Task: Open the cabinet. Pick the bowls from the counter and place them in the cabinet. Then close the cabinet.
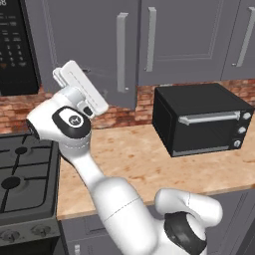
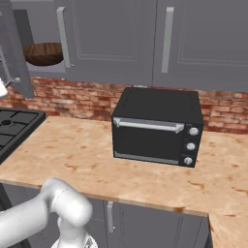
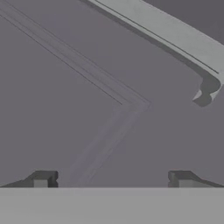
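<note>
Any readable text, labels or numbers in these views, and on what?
Microwave keypad: small pale digits and labels, too blurred to read.
Arm joint cap: a round white emblem, no legible letters.
Toaster oven knobs: no readable markings.
Cabinet doors: no text.

Even, soft rendered light, faint shadows, slightly blurry, no glare.
</note>
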